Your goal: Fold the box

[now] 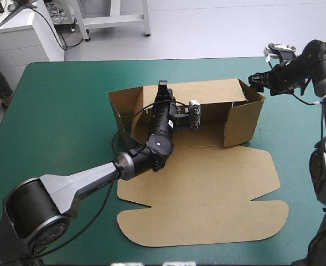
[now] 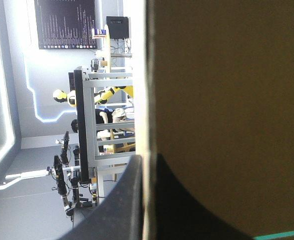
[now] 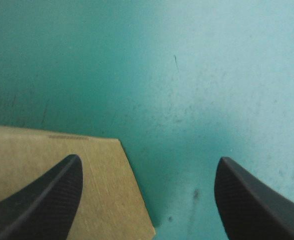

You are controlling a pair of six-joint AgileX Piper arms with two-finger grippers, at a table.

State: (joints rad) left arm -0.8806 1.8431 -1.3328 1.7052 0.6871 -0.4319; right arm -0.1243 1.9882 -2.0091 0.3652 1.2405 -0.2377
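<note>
The brown box (image 1: pixel 207 188) lies mid-table with its back and side walls raised and its lid flat toward the front edge. My left gripper (image 1: pixel 163 87) reaches over the tray to the back wall (image 1: pixel 207 90). In the left wrist view the wall's board (image 2: pixel 226 75) stands edge-on between the black fingers (image 2: pixel 129 200), and the left gripper (image 2: pixel 147 167) is shut on it. My right gripper (image 1: pixel 255 79) hovers at the box's far right corner. In the right wrist view the right gripper (image 3: pixel 149 160) is open, with a box corner (image 3: pixel 107 195) under one finger.
The teal-green cover (image 1: pixel 63 116) shows bare to the left of the box and in a narrow strip (image 1: pixel 301 166) on its right. A white cabinet (image 1: pixel 19 33) stands beyond the table's far left corner.
</note>
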